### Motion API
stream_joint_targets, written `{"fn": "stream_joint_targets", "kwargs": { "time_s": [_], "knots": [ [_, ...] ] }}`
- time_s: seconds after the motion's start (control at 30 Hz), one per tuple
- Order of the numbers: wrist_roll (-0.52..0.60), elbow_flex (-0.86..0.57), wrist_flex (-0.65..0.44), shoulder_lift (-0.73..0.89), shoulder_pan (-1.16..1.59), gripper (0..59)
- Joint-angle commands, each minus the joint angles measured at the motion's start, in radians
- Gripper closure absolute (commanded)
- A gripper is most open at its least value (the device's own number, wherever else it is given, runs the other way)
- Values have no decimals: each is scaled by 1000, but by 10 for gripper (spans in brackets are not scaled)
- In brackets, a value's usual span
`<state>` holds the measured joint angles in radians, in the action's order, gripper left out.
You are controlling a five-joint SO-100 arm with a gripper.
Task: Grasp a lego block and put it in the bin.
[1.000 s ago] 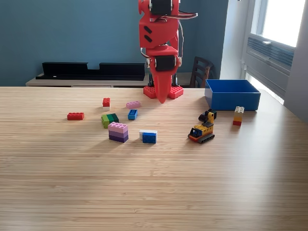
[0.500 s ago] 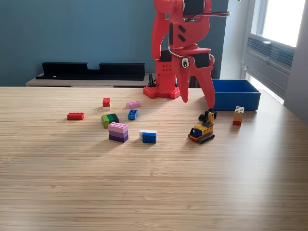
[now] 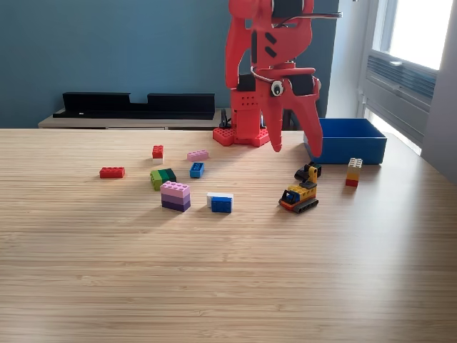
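Note:
My red gripper point(image 3: 295, 151) hangs open above the table, its two fingers spread wide, nothing between them. It is just above and behind a small black lego piece point(image 3: 308, 171) and a yellow lego digger point(image 3: 299, 195). The blue bin point(image 3: 345, 140) stands to the exterior view's right of the gripper, at the back of the table. Loose lego blocks lie to the left: a blue and white one point(image 3: 221, 202), a pink and purple stack point(image 3: 176, 195), a green one point(image 3: 162, 177), a small blue one point(image 3: 197, 169), a pink one point(image 3: 198, 154), and two red ones point(image 3: 112, 172) point(image 3: 158, 151).
A yellow, white and red lego stack point(image 3: 353, 172) stands in front of the bin. The arm's red base point(image 3: 242, 134) sits at the table's back edge. A dark chair point(image 3: 298, 105) and a black shelf point(image 3: 136, 105) are behind the table.
The arm has swung from facing the camera over the middle blocks to the exterior view's right, and the gripper has opened wide; in the last half second it drifted slightly further right.

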<state>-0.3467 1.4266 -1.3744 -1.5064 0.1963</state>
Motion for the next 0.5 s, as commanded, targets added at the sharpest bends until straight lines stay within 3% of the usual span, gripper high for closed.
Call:
{"fn": "stream_joint_targets", "kwargs": {
  "time_s": [0.03,0.33,0.5],
  "knots": [
    [12,-61,-34,-9,28,216],
    [38,-38,-52,-11,103,216],
    [57,-95,-49,32,115,211]
  ]
}}
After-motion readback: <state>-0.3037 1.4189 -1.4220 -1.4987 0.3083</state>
